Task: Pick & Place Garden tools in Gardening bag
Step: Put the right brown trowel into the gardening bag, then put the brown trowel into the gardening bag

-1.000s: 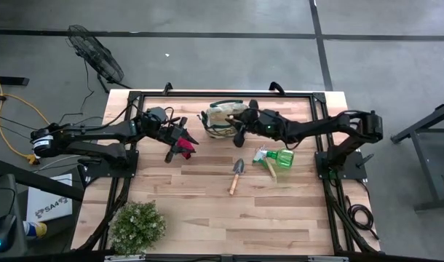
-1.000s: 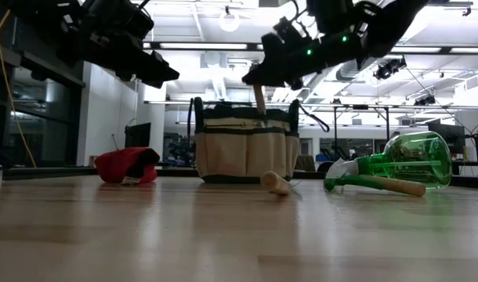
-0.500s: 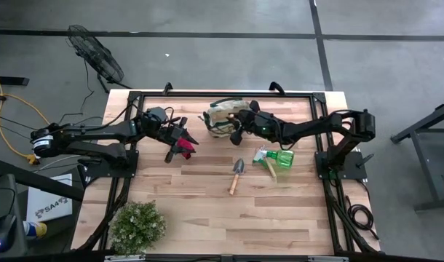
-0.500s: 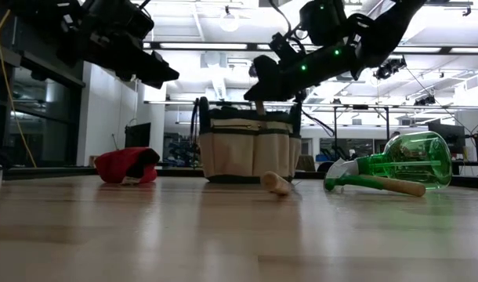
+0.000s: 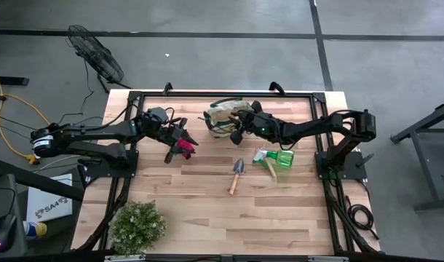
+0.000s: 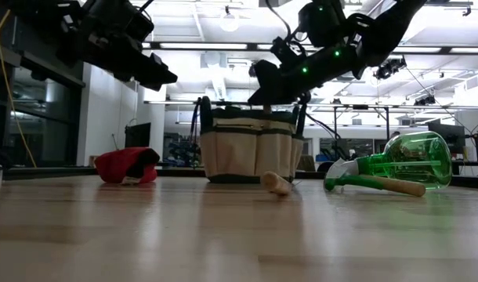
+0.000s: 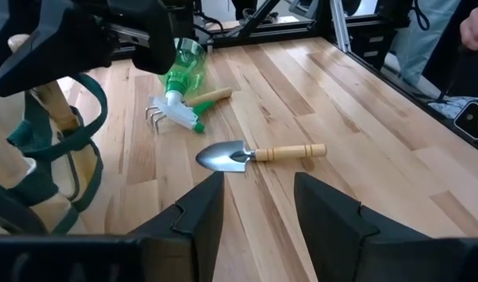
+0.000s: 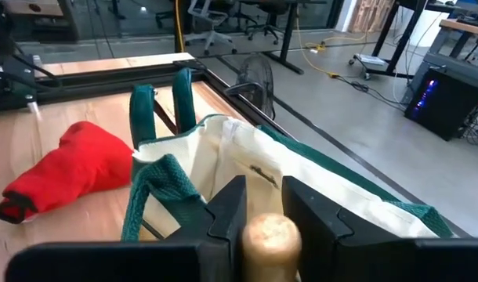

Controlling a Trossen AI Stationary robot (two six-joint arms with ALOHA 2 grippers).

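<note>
The gardening bag [image 5: 220, 118] is seen upright toward twelve o'clock on the worktop [image 5: 207, 211] in the high view, a little toward one o'clock from the centre. The right end effector [image 8: 256, 205] is held directly over the bag's open mouth, and a rounded wooden handle end [image 8: 268, 238] is seen between its two fingers in the right wrist view; the fingers are set closely on either side of it, though whether it is truly pinched cannot be told. In the low view, that end effector [image 6: 264, 88] hangs just above the bag's rim [image 6: 249, 121].

The left end effector [image 7: 255, 205] hovers at about ten o'clock over the worktop, with its fingers spread and nothing between them. Beneath its fingers, as seen from above, a red item [image 5: 183, 148] lies on the wood; in the low view it appears as a red heap [image 6: 126, 165] at nine o'clock of the bag.

A wooden-handled trowel [image 5: 236, 175] lies near the centre. At three o'clock of it, the green sprayer [image 5: 279, 156] lies on its side, touching a wooden-handled rake [image 7: 180, 108]. A bushy plant [image 5: 137, 226] stands at seven o'clock.
</note>
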